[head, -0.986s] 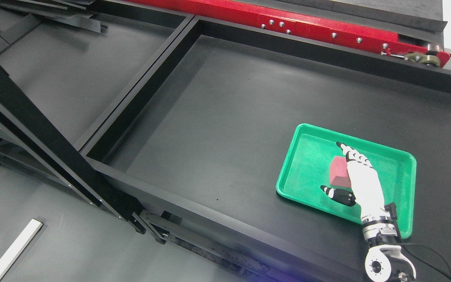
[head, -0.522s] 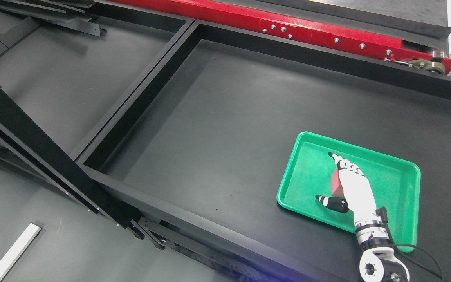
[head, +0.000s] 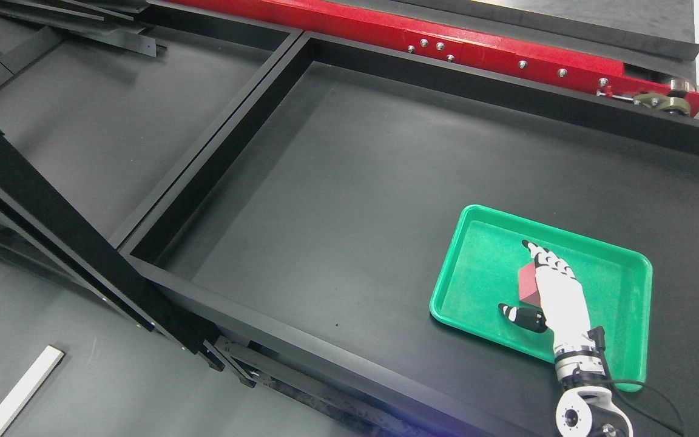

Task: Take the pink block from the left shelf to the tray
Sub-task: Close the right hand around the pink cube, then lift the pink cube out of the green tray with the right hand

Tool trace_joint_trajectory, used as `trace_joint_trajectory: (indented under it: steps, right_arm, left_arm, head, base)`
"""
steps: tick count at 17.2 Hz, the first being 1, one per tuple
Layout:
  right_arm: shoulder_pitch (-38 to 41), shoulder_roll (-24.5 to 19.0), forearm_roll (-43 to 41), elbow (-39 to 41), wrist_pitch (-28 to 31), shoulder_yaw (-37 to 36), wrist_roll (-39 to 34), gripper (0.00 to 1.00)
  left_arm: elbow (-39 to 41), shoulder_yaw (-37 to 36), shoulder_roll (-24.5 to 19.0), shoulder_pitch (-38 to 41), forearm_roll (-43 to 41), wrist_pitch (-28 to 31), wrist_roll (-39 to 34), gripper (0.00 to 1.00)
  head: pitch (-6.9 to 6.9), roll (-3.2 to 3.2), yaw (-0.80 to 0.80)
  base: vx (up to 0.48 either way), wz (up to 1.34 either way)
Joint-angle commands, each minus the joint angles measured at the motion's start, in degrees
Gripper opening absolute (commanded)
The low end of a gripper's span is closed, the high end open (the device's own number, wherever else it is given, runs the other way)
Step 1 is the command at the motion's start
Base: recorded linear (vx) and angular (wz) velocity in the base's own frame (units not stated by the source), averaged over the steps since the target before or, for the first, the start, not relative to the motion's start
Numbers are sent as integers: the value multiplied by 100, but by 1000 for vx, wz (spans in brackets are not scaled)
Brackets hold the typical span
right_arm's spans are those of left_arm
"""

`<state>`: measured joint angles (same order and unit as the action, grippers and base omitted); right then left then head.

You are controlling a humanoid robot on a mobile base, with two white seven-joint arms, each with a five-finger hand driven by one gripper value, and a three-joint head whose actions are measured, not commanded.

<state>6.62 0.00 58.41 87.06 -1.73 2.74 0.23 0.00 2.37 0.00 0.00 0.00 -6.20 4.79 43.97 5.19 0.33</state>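
Observation:
The pink block (head: pixel 526 285) lies in the green tray (head: pixel 483 243) on the black table at the right. My right hand (head: pixel 520 278) comes in from the bottom right and hovers over the block. Its fingers are stretched out and its thumb is spread to the left, holding nothing. The palm hides the block's right part. The left arm does not show.
The tray sits in the right bay of a black framed table (head: pixel 349 170). A black divider (head: pixel 228 139) separates it from the left bay. A red rail (head: pixel 483 51) runs along the far edge. A black diagonal beam (head: pixel 64 224) crosses the left foreground.
The whole picture shifted down a little, so the camera moved. My right hand drew back slightly toward the tray's near edge and now covers more of the block, which stays in the tray.

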Motion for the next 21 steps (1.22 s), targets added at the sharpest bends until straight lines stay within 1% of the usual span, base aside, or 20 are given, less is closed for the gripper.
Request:
trace_joint_trajectory:
  steps: [1,3,5,8,11,12,14,15,17,19,21]
  right_arm:
    - [-12,167,-5,-154,85,-186,-6,93]
    - [-21,246,-5,-163,85,-195,-6,84]
    - [-21,246,-5,-163,85,-239,-6,67]
    - [-21,246,-31,-163,85,-257,3,48]
    - [-21,246,-92,-154,33,-283,3,25]
    - [-21,246,-101,-154,-28,-292,38,17]
    - [-21,246,-101,-154,-344,-344,126,6]
    - [-21,246,-101,-128,-485,-388,178,3]
    - [-21,237,-145,-49,-696,-458,362,2]
    - [14,211,-198,196,-1038,-494,801,3]
    - [6,158,-198,338,-1066,-494,1205,3]
  left_arm:
    - [100,0,-100,-132,-9,-4,5,100]
    - [100,0,-100,-132,-9,-4,5,100]
    - [100,0,-100,-132,-9,-4,5,100]
    - [100,0,-100,-132,-9,-4,5,100]
    - [100,0,-100,-141,-9,-4,5,100]
    - [100,0,-100,-132,-9,-4,5,100]
    - [100,0,-100,-132,-9,-4,5,100]
    - [100,0,-100,-132,-9,-4,5,100]
    - [100,0,-100,-132,-9,-4,5,100]
    - [100,0,-100,-132,-9,-4,5,100]
    - [100,0,-100,-132,-9,-4,5,100]
  head:
    - [0,0,0]
    - [0,0,0]
    - [0,0,0]
    - [0,0,0]
    - [0,0,0]
    - [0,0,0]
    - [0,0,0]
    - [0,0,0]
    - [0,0,0]
    - [0,0,0]
    - [0,0,0]
  base:
    - [0,0]
    - [0,0]
    - [0,0]
    - [0,0]
    - [0,0]
    - [0,0]
    - [0,0]
    - [0,0]
    - [0,-7]
    - [0,0]
    - [0,0]
